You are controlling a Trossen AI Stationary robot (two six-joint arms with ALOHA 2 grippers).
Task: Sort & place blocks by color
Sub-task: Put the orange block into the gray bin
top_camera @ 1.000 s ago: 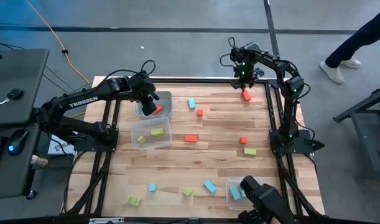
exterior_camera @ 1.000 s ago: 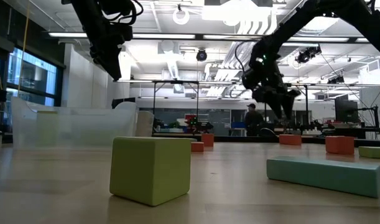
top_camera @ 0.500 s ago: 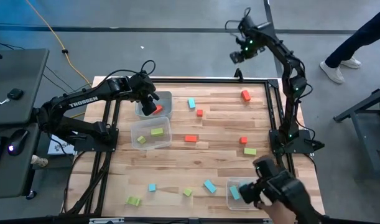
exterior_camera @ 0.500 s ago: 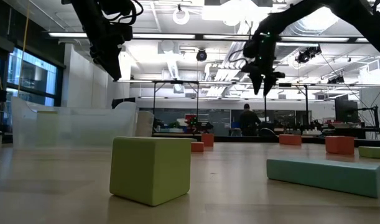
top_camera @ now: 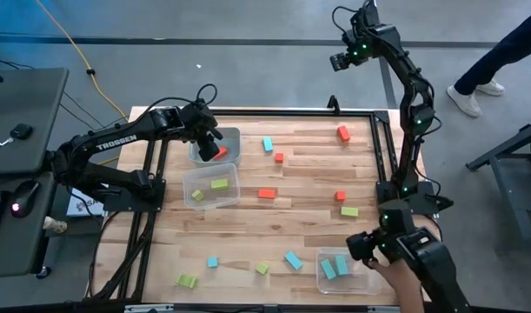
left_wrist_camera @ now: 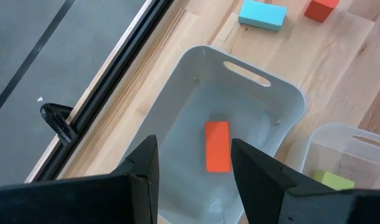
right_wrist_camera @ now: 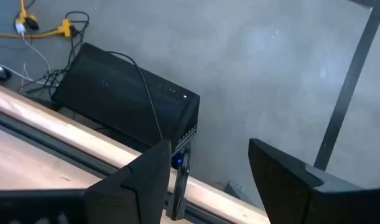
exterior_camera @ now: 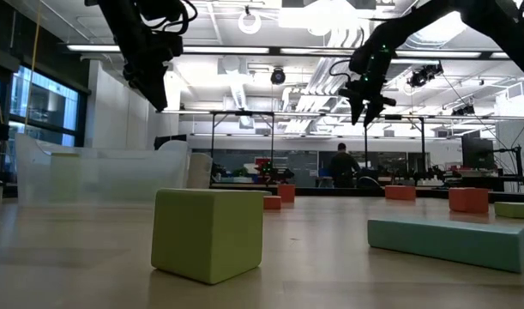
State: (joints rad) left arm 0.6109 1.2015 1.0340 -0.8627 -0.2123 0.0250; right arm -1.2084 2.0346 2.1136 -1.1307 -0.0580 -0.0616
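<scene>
Wooden desk [top_camera: 300, 209] mid-area has red blocks | left tool [left_wrist_camera: 193, 165] spread over tub [left_wrist_camera: 283, 102] holding red bar [left_wrist_camera: 217, 145] | right tool [right_wrist_camera: 208, 168] spread beyond far edge

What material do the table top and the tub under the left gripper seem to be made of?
Table top: probably wood, pale planks with visible grain and seams, matte. Tub under the left gripper: apparently translucent plastic, smooth and slightly frosted; the red block inside shows clearly.
</scene>
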